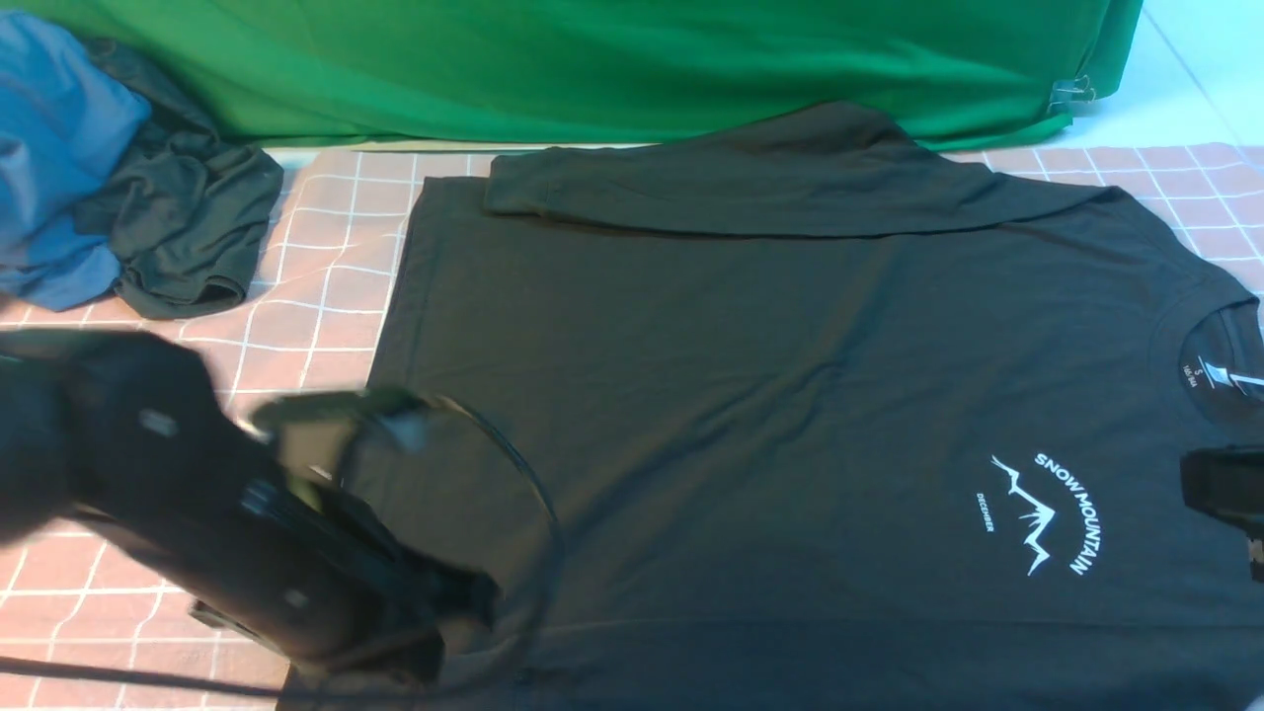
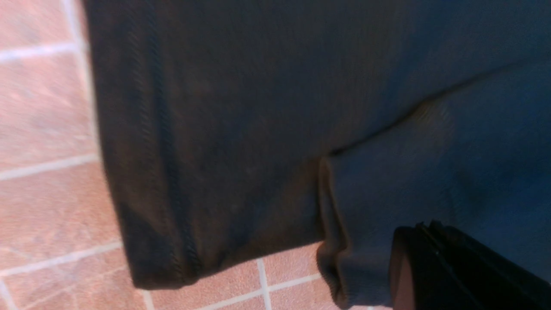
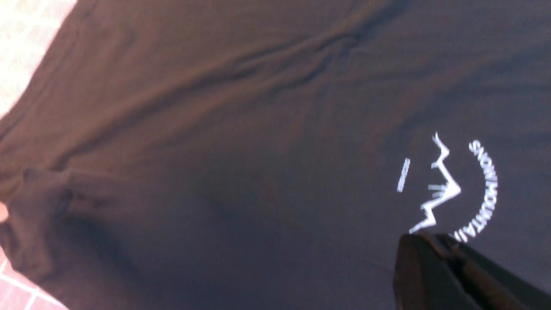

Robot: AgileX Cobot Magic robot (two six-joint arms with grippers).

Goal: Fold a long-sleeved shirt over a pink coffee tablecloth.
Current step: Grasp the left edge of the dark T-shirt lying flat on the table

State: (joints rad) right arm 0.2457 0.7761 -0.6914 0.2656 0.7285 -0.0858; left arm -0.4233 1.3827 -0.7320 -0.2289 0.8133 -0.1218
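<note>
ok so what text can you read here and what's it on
"SNOW MOUNTAIN": white arc on the chest of the long-sleeved shirt, beside its mountain logo.
"DECEMBER": small white print on the logo's other side, only just legible.
On the neck label: white print, too small to read.

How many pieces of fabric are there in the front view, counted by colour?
Black: 1, the long-sleeved shirt
Dark green-black: 1, the bunched garment
Blue: 1, the blue garment
Bright green: 1, the green cloth
Pink: 1, the pink coffee tablecloth
Total: 5
</note>
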